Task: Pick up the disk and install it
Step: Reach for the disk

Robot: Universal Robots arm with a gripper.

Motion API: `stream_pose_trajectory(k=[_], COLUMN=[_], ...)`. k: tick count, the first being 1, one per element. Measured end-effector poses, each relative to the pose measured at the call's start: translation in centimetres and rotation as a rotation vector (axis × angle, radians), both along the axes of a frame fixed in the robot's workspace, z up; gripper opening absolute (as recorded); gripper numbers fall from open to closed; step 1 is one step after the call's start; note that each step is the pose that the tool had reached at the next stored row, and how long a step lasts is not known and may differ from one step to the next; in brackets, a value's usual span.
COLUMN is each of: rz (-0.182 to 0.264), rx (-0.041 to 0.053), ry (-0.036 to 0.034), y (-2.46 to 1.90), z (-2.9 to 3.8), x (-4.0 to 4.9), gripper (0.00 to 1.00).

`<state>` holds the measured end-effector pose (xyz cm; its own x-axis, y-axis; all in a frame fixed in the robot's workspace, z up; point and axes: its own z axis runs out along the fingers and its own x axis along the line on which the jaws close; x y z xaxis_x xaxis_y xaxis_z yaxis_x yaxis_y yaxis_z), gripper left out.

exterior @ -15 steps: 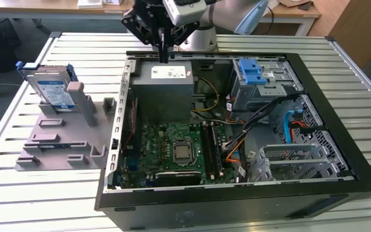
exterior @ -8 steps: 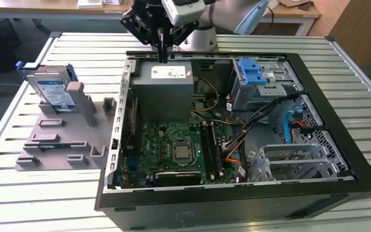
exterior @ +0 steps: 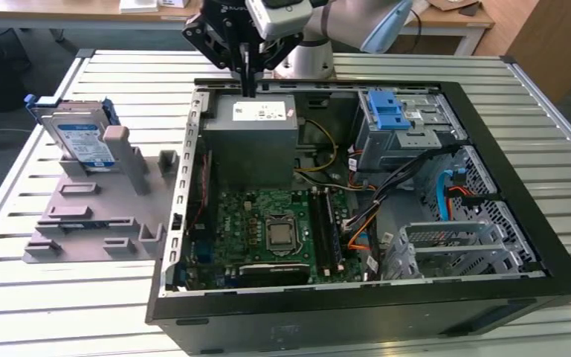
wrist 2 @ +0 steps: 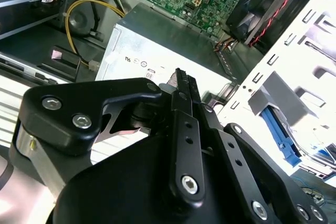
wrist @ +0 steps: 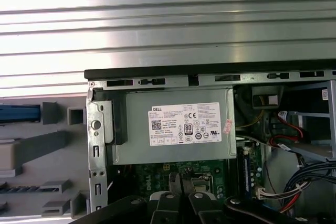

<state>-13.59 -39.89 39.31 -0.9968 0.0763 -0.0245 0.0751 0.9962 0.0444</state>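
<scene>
Inspection, taken from the exterior view's left to its right.

1. The disk (exterior: 75, 137) stands on edge in a slot of a grey stand (exterior: 87, 216), near the far corner of the counter (exterior: 57, 312) on that left side. Its label faces outward and its blue rails run along its edges. Nothing is touching it.

2. Handling, by judgement: a stiff metal slab, dense for its size, with smooth faces that offer little friction. It would tolerate a firm squeeze but not a knock or a drop. The best hold appears to be across the two railed edges, on the part that rises above the stand (the plastic should give better purchase than bare metal).

3. The pincer (exterior: 249, 91) hangs over the far wall of the computer case (exterior: 365, 312), its fingers brought together with nothing between them. It is just above a grey box (exterior: 256, 134) and well apart from the disk.

4. The case lies open on the counter. Inside it are the grey box at the far side, a green circuit board (exterior: 256, 223) nearer the front, bundled cables (exterior: 404, 175), a metal bay topped by a blue latch (exterior: 392, 111) at the far right, and a perforated metal cage (exterior: 454, 242) at the near right.

5. The disk is not yet picked up.
</scene>
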Motion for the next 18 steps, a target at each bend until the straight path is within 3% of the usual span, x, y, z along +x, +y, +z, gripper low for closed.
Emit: stream_pose_trajectory(k=[18], rz=[0.0], rx=[-0.0001], ry=[0.0], y=[0.0], z=[-0.05], x=[-1.14], gripper=[0.15])
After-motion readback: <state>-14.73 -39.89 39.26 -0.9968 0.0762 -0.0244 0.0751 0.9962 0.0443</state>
